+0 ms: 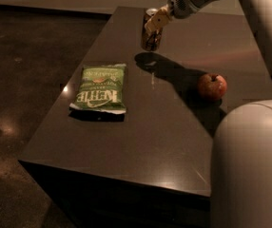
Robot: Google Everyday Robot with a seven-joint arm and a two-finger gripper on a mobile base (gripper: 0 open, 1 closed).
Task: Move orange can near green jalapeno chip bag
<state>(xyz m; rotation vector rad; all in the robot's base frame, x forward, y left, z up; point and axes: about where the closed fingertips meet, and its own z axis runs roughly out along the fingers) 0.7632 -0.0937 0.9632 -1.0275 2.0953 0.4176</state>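
A big dark table [140,146] fills most of the view. Its top is shiny & a dark floor [26,80] lies to its left. The robot's round white body [250,170] is at the bottom right, in front of the table corner. Its white arm [264,27] runs from the top right, bends, & points left over the far part of the table.

The green jalapeno chip bag [100,88] lies flat on the table, on the left side near the edge, about mid way back. It has big white "KETTLE" letters on it. Nothing touches it.

A red apple [212,86] sits on the right side of the table, well apart from the bag. The arm's long dark shadow [174,72] lies on the table btw the two & runs up to the apple.

The orange can [151,42] is over the far part of the table, behind the bag & a bit to the right, apart from it. It is upright w/ its silver top up. It looks like it hangs just off the table top, w/ a dark patch on the table below it & a thin gap under its bottom. Not 100% sure of that gap.

The gripper [153,26] is at the end of the arm, right at the can's top half. It is clamped on the orange can. One pale finger [156,21] lies across the can's near side & the other is hidden behind the can.
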